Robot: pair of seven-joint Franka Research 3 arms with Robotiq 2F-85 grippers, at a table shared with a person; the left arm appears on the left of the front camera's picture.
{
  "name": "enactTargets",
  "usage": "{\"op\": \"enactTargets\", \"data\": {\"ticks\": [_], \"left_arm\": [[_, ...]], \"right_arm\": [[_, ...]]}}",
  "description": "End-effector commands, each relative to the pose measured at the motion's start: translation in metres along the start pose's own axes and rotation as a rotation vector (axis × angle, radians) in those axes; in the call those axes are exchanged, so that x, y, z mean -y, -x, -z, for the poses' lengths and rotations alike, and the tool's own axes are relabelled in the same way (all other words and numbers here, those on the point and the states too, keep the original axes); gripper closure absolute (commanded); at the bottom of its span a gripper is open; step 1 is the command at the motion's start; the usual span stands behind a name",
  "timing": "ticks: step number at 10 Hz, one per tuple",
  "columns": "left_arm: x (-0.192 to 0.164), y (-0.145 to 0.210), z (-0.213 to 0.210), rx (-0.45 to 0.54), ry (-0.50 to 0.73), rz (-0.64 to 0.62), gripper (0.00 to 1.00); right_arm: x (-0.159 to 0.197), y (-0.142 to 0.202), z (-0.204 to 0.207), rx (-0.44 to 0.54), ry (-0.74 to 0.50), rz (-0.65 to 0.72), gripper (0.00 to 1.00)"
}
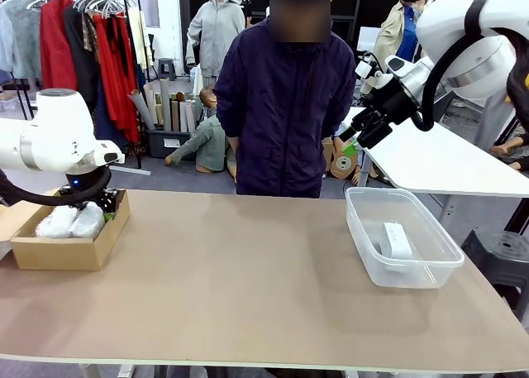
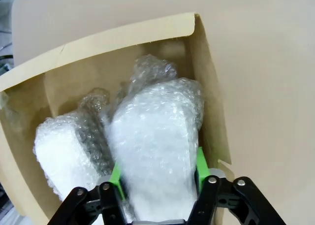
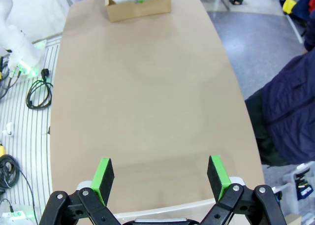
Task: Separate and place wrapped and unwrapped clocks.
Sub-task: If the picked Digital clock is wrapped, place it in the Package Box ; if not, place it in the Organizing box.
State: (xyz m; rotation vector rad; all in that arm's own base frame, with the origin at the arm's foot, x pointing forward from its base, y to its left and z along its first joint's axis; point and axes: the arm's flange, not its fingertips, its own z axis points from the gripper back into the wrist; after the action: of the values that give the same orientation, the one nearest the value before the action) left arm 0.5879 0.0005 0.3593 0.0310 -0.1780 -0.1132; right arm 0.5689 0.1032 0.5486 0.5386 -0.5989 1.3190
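Both lumpy bubble-wrapped white bundles [image 2: 152, 151] lie side by side in the brown cardboard box [image 1: 70, 250] at nine o'clock; the left gripper [image 2: 157, 173] straddles one, grip uncertain. The smooth white clock block [image 1: 395, 239] rests in the clear plastic tub [image 1: 402, 237] at three o'clock, sorted apart. The right gripper [image 3: 161, 178] hangs wide open, empty

Two bubble-wrapped clocks [image 2: 147, 136] side by side in cardboard box [image 1: 70, 250] — bare white clock [image 1: 395, 239] in clear tub [image 1: 402, 237].

Bright even indoor light, soft shadows, close-up wrist blur, wide-angle edge curvature.
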Motion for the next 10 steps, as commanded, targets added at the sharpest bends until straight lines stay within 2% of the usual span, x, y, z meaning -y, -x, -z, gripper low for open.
{"op": "enactTargets", "data": {"ticks": [1, 5, 7, 8, 10], "left_arm": [[-0.005, -0.002, -0.010, -0.002, 0.037, 0.009, 0.00], [0.004, 0.004, -0.043, 0.020, 0.077, 0.037, 0.00], [0.010, 0.007, -0.057, 0.039, 0.060, 0.035, 0.00], [0.012, 0.007, -0.059, 0.037, 0.052, 0.004, 0.00], [0.011, -0.001, -0.054, 0.032, 0.045, 0.024, 0.00]], "right_arm": [[0.000, -0.001, 0.000, 0.000, 0.001, -0.001, 0.00], [0.000, -0.001, 0.000, 0.000, 0.001, -0.001, 0.00], [0.000, -0.001, 0.000, 0.000, 0.001, -0.001, 0.00], [0.000, -0.001, 0.000, 0.000, 0.001, -0.001, 0.00], [0.000, -0.001, 0.000, 0.000, 0.001, -0.001, 0.00]]}}
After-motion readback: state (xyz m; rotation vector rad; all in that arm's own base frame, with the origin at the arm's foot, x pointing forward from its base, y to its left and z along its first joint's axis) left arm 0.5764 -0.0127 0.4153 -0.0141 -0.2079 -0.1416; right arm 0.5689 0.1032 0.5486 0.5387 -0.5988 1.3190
